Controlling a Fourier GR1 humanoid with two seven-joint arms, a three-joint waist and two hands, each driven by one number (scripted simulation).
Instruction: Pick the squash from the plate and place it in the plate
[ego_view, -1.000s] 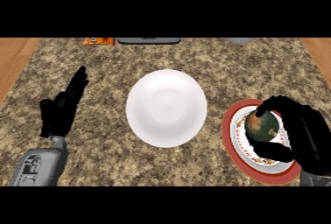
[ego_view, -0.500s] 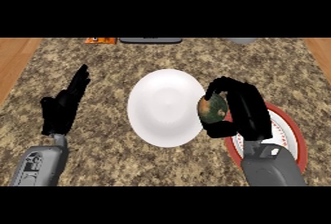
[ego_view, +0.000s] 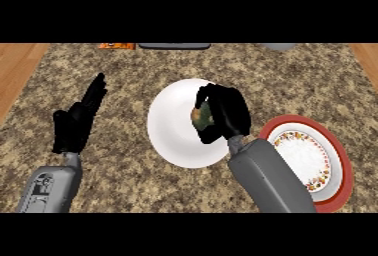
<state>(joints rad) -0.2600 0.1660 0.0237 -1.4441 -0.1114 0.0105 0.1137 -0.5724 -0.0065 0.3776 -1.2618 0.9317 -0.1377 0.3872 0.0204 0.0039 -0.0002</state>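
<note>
Head view: right hand (ego_view: 225, 112) is curling fingers round the squash (ego_view: 199, 116), now carrying it over the white plate (ego_view: 173, 135), having moved left off the red-rimmed plate (ego_view: 325, 165) vs 1 s ago. Left hand (ego_view: 74, 122) is resting open at left, fingers straight, unchanged.

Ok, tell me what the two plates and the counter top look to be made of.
White plate: plain, smooth and evenly white, probably glazed ceramic, though plastic can't be ruled out. Red-rimmed plate: a red band around a white centre ringed with small printed motifs, which looks like decorated glazed ceramic. Counter: mottled brown, tan and black speckle, likely polished granite or a stone-look laminate.
</note>
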